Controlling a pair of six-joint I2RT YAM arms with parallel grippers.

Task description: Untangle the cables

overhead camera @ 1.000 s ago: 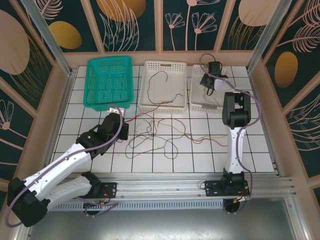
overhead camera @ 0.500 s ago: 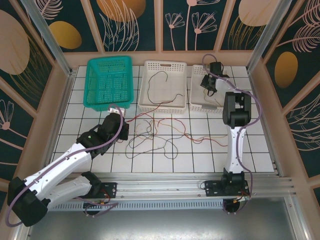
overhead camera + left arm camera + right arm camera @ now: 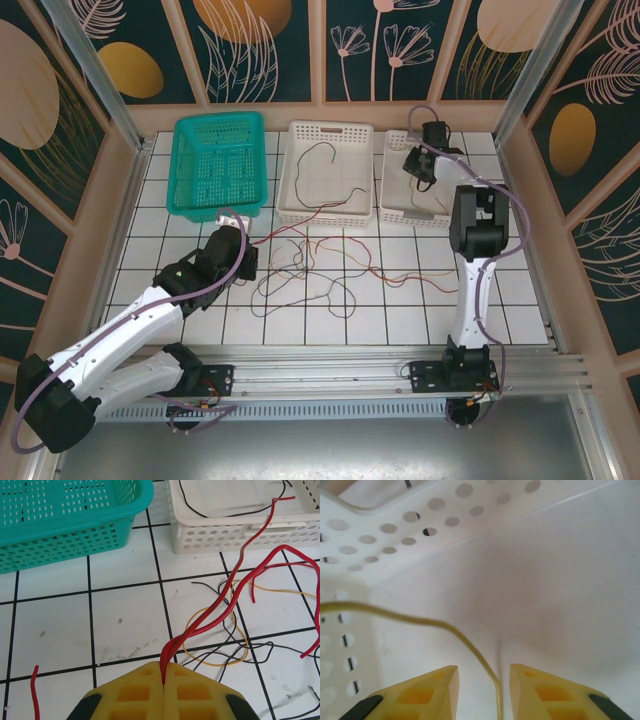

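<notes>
Left claw [image 3: 163,674] pinches the red cable [image 3: 220,615]. Right claw [image 3: 484,677], spread apart, straddles the yellow cable [image 3: 420,620] inside a white basket [image 3: 410,525].

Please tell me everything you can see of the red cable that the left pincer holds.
The red cable is thin, limp and glossy, like plastic-coated wire. The shut left pincer pinches it, and two strands leave together. One reaches over the white basket's wall; the other arcs right, then drops toward the tiled table.
</notes>
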